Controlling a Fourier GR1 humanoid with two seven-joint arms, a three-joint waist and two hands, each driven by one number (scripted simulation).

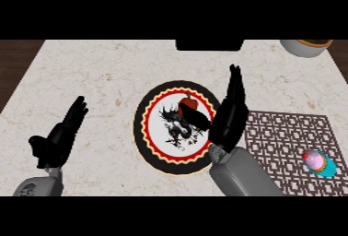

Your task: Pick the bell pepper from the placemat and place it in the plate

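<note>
The red bell pepper [189,100] lies in the upper part of the round plate [146,133], which has a black rim, a red ring and a white middle with a black drawing. My right hand [229,113] stands over the plate's right edge, open, fingers straight and pointing away from me. Its thumb reaches left to just below the pepper and hides the pepper's lower part. The brown lattice placemat [289,133] lies right of the plate. My left hand [62,133] rests open at the lower left, off the plate.
A cupcake [318,163] with pink top and blue wrapper sits on the placemat's near right part. A grey bowl [305,46] stands at the far right corner. A dark block [209,44] sits at the counter's far edge.
</note>
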